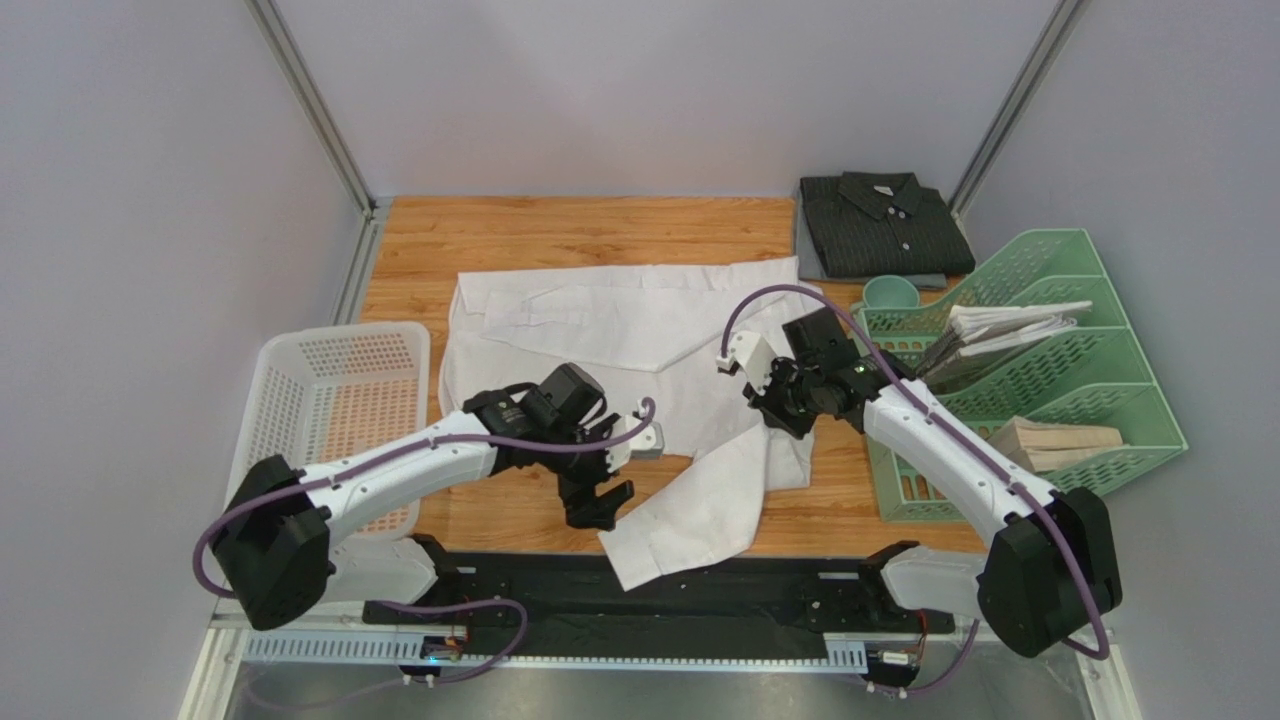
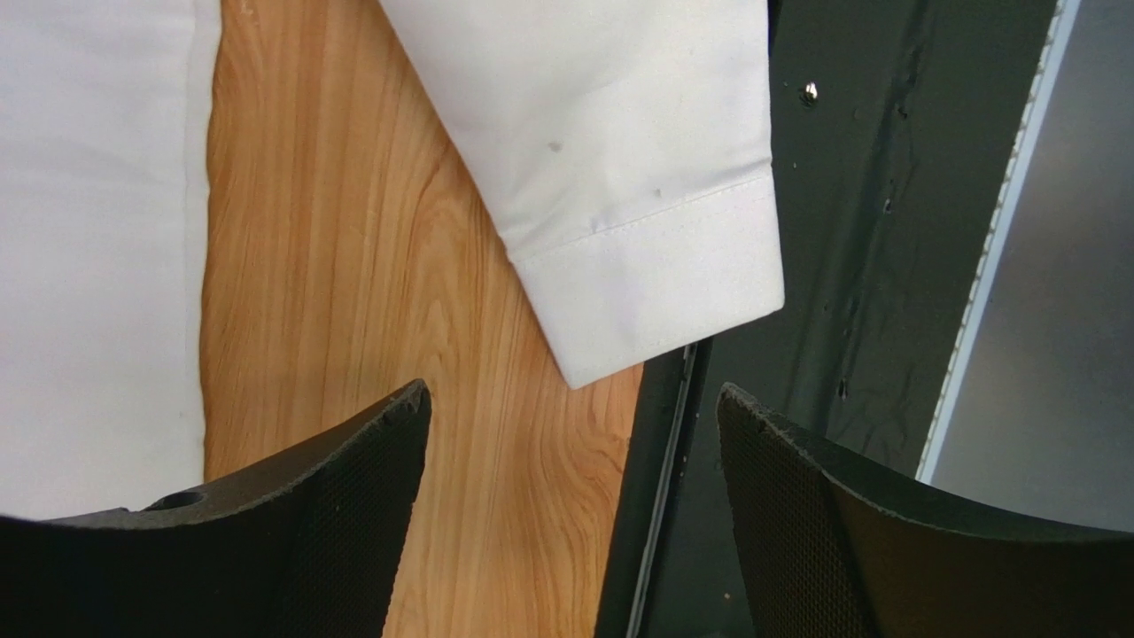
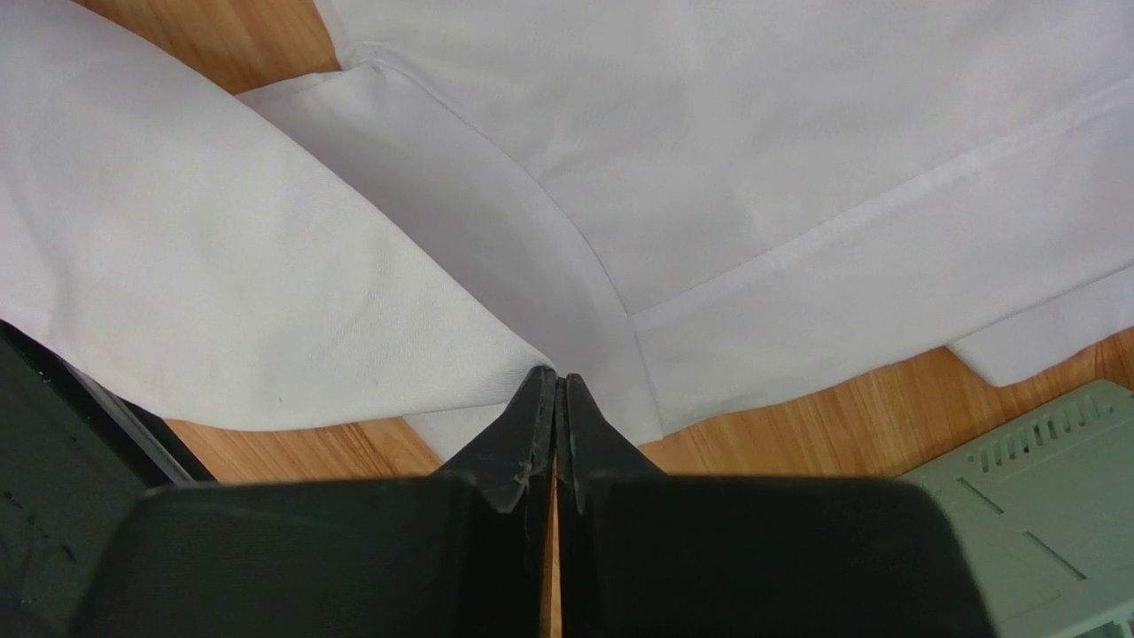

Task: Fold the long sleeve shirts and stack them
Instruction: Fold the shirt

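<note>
White cuff (image 2: 652, 286) should be taken square by L fingers (image 2: 333, 505), spread wide & empty above it. R fingers (image 3: 526, 425) are pressed together at sleeve near shoulder; grip on cloth can't be told.

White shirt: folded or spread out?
Spread: white shirt lies open on the table, one sleeve trailing off toward the near edge.

The plain white thin cotton button-front shirt (image 1: 601, 338) lies spread flat and lightly creased at the centre. One long sleeve (image 1: 699, 503) trails toward 7 o'clock, its stitched cuff (image 2: 652, 286) flat at the near edge. The dark charcoal fine-striped collared shirt (image 1: 879, 225) sits folded in a neat rectangle at 1 o'clock, collar uppermost, near the white one's far corner.
</note>
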Robot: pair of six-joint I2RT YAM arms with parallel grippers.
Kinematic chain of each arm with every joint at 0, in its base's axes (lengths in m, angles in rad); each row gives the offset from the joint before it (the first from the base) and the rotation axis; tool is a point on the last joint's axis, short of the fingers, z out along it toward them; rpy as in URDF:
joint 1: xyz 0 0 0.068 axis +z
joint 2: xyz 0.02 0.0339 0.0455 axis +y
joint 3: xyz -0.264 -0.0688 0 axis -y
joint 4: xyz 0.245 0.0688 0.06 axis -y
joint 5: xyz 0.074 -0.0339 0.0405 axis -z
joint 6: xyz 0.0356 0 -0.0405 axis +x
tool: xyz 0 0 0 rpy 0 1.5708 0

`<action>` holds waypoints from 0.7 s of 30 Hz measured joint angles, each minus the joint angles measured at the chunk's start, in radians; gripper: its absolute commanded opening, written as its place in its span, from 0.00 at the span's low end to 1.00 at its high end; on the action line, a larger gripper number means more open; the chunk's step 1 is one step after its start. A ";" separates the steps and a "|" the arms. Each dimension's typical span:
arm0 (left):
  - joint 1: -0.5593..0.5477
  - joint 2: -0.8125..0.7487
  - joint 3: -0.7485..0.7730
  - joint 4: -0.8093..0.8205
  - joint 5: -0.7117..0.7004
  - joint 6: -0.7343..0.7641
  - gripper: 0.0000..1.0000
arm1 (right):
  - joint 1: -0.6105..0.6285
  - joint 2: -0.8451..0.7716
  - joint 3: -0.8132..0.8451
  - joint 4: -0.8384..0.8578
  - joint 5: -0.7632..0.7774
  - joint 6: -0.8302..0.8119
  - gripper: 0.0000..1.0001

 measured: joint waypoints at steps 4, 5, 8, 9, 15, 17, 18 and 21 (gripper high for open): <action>-0.093 0.083 0.044 0.003 -0.097 -0.050 0.79 | -0.043 0.022 -0.003 0.010 0.006 0.050 0.00; -0.111 0.109 0.058 0.007 -0.119 -0.063 0.79 | -0.055 0.035 -0.003 0.013 0.007 0.066 0.00; -0.170 0.179 0.086 0.013 -0.205 -0.087 0.73 | -0.084 0.078 -0.003 0.018 0.006 0.103 0.00; -0.192 0.199 0.091 0.014 -0.229 -0.095 0.71 | -0.095 0.091 -0.003 0.017 0.002 0.115 0.00; -0.294 0.381 0.186 0.001 -0.368 -0.126 0.59 | -0.127 0.110 -0.003 0.014 -0.035 0.160 0.00; -0.293 0.430 0.216 -0.010 -0.387 -0.132 0.39 | -0.129 0.109 -0.003 0.014 -0.047 0.166 0.00; -0.291 0.456 0.231 -0.014 -0.396 -0.141 0.30 | -0.129 0.108 -0.003 0.014 -0.052 0.169 0.00; -0.281 0.505 0.287 -0.035 -0.424 -0.148 0.00 | -0.130 0.098 -0.003 0.013 -0.063 0.171 0.00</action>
